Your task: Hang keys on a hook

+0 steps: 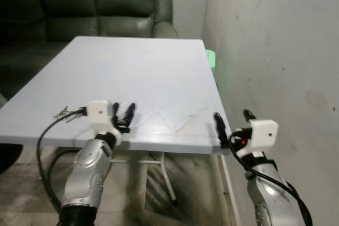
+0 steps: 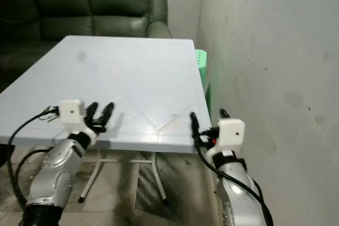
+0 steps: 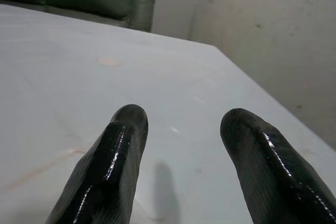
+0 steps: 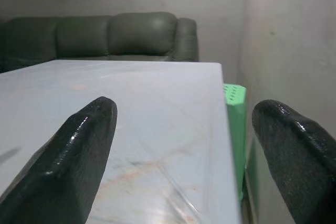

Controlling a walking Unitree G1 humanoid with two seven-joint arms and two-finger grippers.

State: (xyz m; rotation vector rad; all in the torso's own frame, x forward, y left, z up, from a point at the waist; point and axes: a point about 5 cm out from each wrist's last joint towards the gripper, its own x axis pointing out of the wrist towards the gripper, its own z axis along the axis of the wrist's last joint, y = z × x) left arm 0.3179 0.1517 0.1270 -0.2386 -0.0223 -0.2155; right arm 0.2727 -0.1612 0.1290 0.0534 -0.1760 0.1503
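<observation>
Left gripper (image 1: 123,114) hovers spread and empty over the white table's (image 1: 143,72) near edge, keys (image 1: 62,114) just beside its wrist; right gripper (image 1: 232,121) is spread at the corner. Nothing is picked up yet (no hook visible). Right wrist view adds a green object (image 4: 234,109) beside the table

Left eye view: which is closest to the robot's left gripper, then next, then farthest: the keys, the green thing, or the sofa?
1. Keys: on the table's near edge, just left of the left gripper.
2. Green thing: off the table's far right side, by the wall.
3. Sofa: behind the table, farthest.
</observation>
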